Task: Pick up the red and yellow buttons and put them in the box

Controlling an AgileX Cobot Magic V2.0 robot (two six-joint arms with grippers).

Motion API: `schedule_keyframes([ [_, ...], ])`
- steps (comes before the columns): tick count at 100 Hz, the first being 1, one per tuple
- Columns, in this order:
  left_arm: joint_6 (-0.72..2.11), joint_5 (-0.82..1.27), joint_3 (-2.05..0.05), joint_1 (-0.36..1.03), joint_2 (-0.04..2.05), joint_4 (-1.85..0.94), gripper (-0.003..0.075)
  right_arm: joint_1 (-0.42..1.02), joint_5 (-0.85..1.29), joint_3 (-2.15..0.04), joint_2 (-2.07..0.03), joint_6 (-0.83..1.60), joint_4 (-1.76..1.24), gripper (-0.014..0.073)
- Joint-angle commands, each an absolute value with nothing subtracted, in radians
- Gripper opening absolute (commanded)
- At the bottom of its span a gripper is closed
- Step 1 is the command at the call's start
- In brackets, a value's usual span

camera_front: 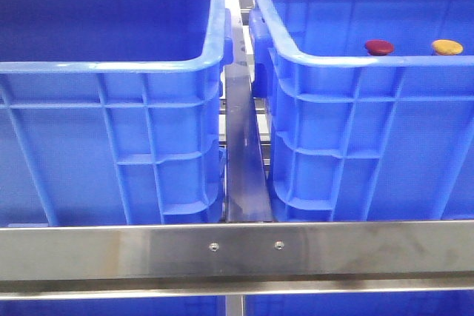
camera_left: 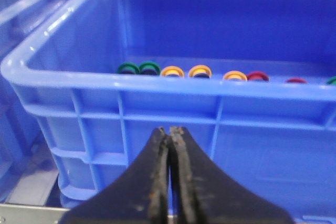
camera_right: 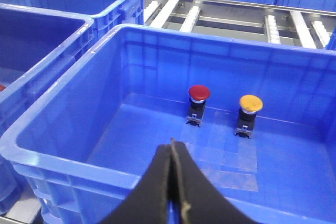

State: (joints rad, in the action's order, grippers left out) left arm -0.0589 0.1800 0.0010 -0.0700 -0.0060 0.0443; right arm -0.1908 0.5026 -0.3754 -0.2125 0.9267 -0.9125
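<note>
Both grippers, left (camera_left: 169, 179) & right (camera_right: 171, 182), pinched closed, empty. Red btn (camera_right: 199, 93) & yellow btn (camera_right: 251, 103) stand upright in crate (camera_right: 63, 150); risk: tipping.

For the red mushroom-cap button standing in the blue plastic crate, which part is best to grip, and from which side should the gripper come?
Probably from above. The red mushroom-cap button stands upright on its dark body on the floor of the blue plastic crate, clear of the walls and of the yellow button. Close the fingers on the cap's rim or on the narrower body below it.
</note>
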Motion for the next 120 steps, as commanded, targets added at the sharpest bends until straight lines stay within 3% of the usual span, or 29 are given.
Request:
schedule_keyframes([
  [1,-0.072,0.117,0.053,-0.072,-0.036,0.046,-0.002,-0.197,0.462,-0.398,-0.222,0.938,-0.941,-0.0068],
  [120,-0.072,0.117,0.053,-0.072,-0.036,0.046,-0.002,-0.157,0.425,-0.398,-0.222,0.938,-0.941,-0.0068],
])
